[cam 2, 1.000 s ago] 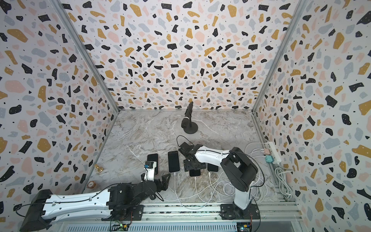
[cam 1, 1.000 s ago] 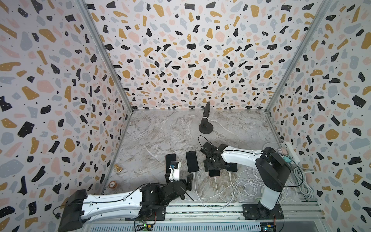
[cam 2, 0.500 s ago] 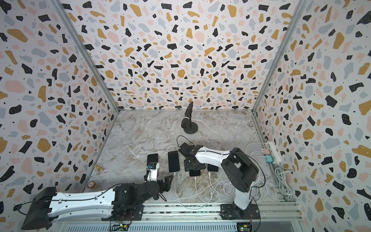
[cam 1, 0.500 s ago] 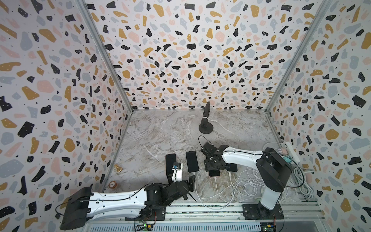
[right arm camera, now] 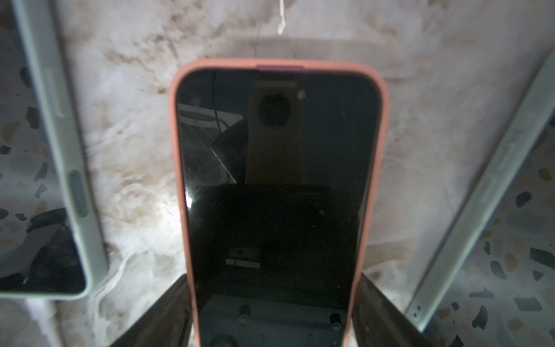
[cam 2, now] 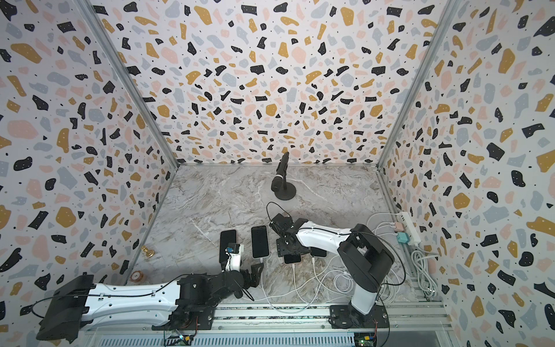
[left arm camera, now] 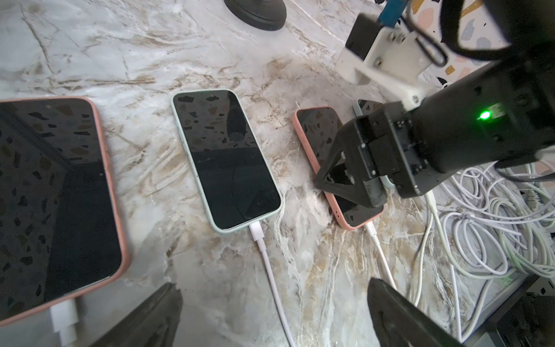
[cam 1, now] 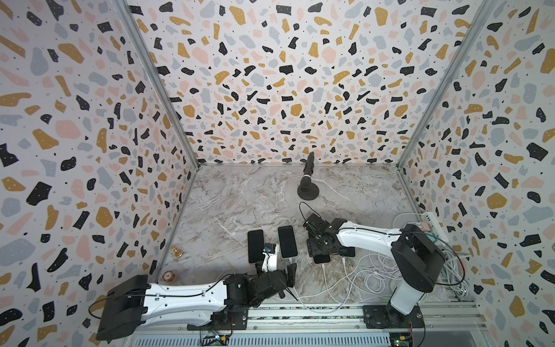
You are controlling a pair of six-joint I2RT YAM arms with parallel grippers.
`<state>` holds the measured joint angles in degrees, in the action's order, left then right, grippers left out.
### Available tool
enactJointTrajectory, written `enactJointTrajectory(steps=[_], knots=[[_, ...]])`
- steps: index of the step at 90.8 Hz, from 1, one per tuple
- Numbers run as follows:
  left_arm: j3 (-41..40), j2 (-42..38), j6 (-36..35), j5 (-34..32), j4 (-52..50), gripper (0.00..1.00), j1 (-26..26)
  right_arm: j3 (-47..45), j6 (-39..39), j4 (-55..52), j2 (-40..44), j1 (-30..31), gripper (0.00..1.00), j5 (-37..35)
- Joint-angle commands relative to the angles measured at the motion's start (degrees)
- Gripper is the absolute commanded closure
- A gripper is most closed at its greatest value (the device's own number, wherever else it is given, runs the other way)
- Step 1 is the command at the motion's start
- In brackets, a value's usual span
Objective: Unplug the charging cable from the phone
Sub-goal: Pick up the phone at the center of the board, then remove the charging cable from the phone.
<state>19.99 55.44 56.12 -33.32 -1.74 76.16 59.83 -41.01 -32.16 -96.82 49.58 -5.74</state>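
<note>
Desk [cam 1: 240, 195], marble top. Four phones lie flat in a row near the front edge, screens up and dark.

Task item: pink phone [right arm camera: 270, 195], third in the row counting from the robot's left. Its charging cable [left arm camera: 379, 249] is white and is plugged into the end facing the robot. From there it runs toward the front rail.

Right gripper [right arm camera: 273, 282]: down over the pink phone, one finger on each long edge. In the right wrist view the jaws sit against both sides of the case, gripping the phone across its width. The plug end is out of that view.

Left gripper [left arm camera: 271, 285]: jaws wide apart, holding nothing. It hangs low near the front of the desk, over the green phone's cable [left arm camera: 264, 252], and touches none of the phones.

Neighbours:
- Green phone [left arm camera: 225, 156], beside the pink phone on its left, apart from it, also plugged in.
- Outer pink phone [left arm camera: 54, 195], leftmost, with a white plug [left arm camera: 64, 315] in its near end.
- Pale-cased phone [right arm camera: 480, 204] on the other side of the pink phone, mostly hidden under the right arm in both top views.

Loose white cable coils [cam 1: 375, 276] lie on the desk to the right of the phones. A power strip [cam 2: 410, 225] lies along the right wall. A microphone stand [cam 1: 308, 189] stands toward the back of the desk, well apart from the phones.
</note>
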Motion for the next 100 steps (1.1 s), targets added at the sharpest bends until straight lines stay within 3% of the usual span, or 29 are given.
enactJointTrajectory(steps=[1,23,48,69,87,100], knots=[[-1.0,1.6,-1.3,1.7,8.1,0.0,-0.4,0.2,1.9,1.9,6.1,0.1,1.0,-1.1],[-1.8,8.5,-3.3,6.9,22.5,0.0,-0.4,0.9,2.4,1.8,9.7,0.2,1.0,-1.5],[-1.3,19.2,-4.6,14.9,39.1,0.07,-0.1,-0.2,2.0,2.7,12.1,0.2,1.0,-2.2],[-0.4,28.9,-4.4,19.4,50.4,0.19,0.0,0.0,2.1,3.1,12.7,0.2,1.0,-1.9],[1.9,33.2,-5.1,21.8,53.0,0.33,0.1,0.0,2.4,3.2,13.2,0.2,1.0,-1.8],[2.2,35.6,-4.9,21.6,55.5,0.38,0.0,-0.3,2.3,3.2,14.3,0.1,1.0,-1.6]])
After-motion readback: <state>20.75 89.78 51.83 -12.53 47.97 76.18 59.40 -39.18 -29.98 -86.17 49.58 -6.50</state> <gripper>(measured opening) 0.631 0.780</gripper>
